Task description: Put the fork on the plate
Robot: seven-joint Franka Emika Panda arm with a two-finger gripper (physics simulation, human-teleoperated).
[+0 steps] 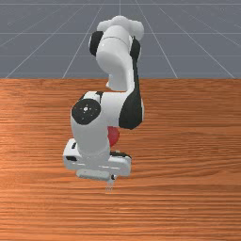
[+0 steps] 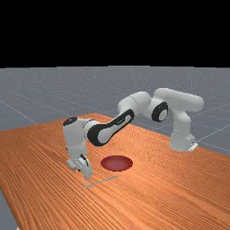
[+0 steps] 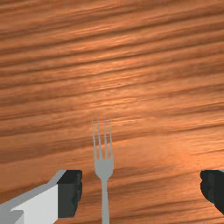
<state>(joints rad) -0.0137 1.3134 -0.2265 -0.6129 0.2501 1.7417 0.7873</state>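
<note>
In the far view my gripper (image 2: 87, 174) points down just above the tined end of the grey fork (image 2: 105, 180), which lies on the wood. Seen from the wrist, the gripper (image 3: 141, 189) is open, its two dark fingers wide apart. The fork's neck (image 3: 104, 177) lies between them, closer to one finger and touching neither. Tine tips (image 1: 109, 188) peek out below the hand in the front view. A round dark red plate (image 2: 117, 163) rests beside the fork; the arm covers much of the plate (image 1: 113, 136) in the front view.
The orange-brown table (image 2: 148, 202) extends around the fork and plate. My forearm reaches over the table from its base at the far view's right, passing above the plate's side of the workspace.
</note>
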